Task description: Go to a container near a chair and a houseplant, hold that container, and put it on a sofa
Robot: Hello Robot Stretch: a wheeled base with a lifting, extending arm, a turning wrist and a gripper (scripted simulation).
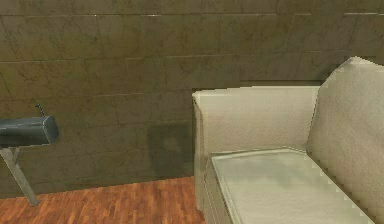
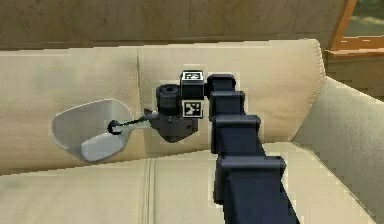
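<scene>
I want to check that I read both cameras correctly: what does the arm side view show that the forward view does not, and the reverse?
The arm side view gives the dark arm, the gripper and a pale oval thing at the fingers' end. The forward view gives a dark brown wall, a wooden floor and a dark cylinder on grey legs at its left edge. Both share the beige sofa: armrest and seat ahead, backrest and seat at the side.

Bare seat cushions [image 2: 100, 190] below the gripper [image 2: 118, 124], sofa backrest [image 2: 275, 75] just behind
</scene>
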